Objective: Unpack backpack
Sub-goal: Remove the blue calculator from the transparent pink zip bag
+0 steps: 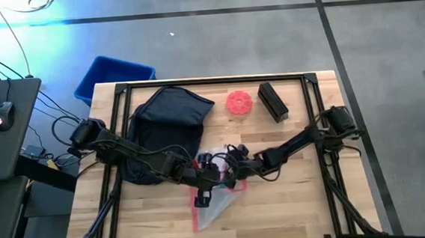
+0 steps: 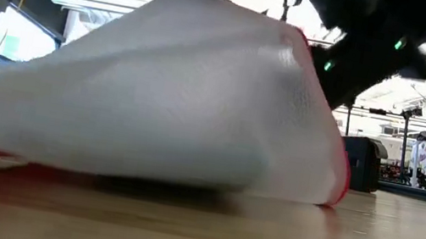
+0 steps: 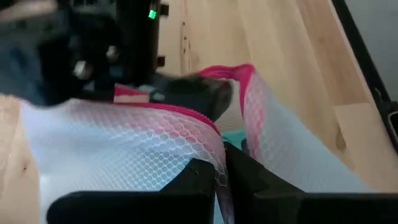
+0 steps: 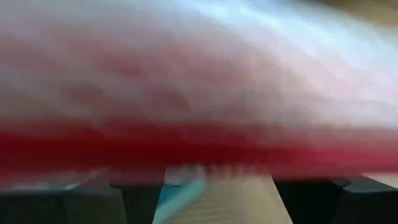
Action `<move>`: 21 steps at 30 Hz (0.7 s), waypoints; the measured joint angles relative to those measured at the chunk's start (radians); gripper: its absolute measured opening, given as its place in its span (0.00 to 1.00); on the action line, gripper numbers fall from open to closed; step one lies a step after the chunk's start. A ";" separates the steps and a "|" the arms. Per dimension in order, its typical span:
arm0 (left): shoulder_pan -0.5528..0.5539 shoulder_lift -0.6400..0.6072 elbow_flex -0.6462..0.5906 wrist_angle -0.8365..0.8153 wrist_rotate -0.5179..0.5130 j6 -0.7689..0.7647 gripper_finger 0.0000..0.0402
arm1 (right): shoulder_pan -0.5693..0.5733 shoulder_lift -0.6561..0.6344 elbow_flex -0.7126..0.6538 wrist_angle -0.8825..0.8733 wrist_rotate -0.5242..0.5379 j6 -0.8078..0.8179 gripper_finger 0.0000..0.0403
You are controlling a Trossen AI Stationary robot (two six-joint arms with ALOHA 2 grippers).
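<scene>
At the far left, off the bench, a blue bin (image 1: 112,75) sits on the floor by the bench's rear corner. On the bench (image 1: 293,203) itself, the backpack (image 1: 161,130) lies on the left half, slumped, with the left arm reaching across its lower edge. The left claw (image 3: 222,171) is closed on the pink-trimmed rim of a translucent mesh pouch (image 1: 211,201), which is held up off the bench by that rim, just in front of and to the right of the backpack; the left wrist view shows both dark fingers pinched together over that rim. Immediately to the right, the right claw (image 1: 227,167) reaches down into the same pouch's open mouth; its fingers (image 4: 311,199) stand apart at either side of the right wrist view, with the pouch's red edge close in front and nothing gripped between them. Further right and toward the rear, a pink disc (image 1: 238,102) and a black box (image 1: 273,101) rest side by side, apart from each other and well clear of the arms. Judged step: the pouch is out of the backpack and being held open by the left claw while the right reaches in for its contents. The next move likely calls for the right claw to close inside the pouch and take out its contents while the left keeps hold of the rim, then for one arm to return to the backpack opening for any remaining contents.
</scene>
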 joint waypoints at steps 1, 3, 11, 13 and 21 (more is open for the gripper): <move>-0.001 0.000 0.000 -0.003 0.000 0.000 0.00 | -0.009 0.012 0.000 0.003 -0.005 0.022 0.64; -0.003 0.000 0.000 -0.007 -0.005 -0.008 0.00 | -0.024 0.024 0.003 0.006 -0.030 0.053 0.61; -0.013 0.000 0.001 -0.099 -0.044 -0.018 0.00 | -0.003 0.020 0.001 -0.060 -0.056 0.050 0.11; -0.013 0.000 0.001 -0.134 -0.057 -0.018 0.00 | 0.022 0.017 -0.001 -0.081 -0.044 0.056 0.04; -0.012 0.000 0.001 -0.213 -0.104 0.018 0.00 | 0.183 -0.087 -0.002 -0.345 -0.013 0.168 0.00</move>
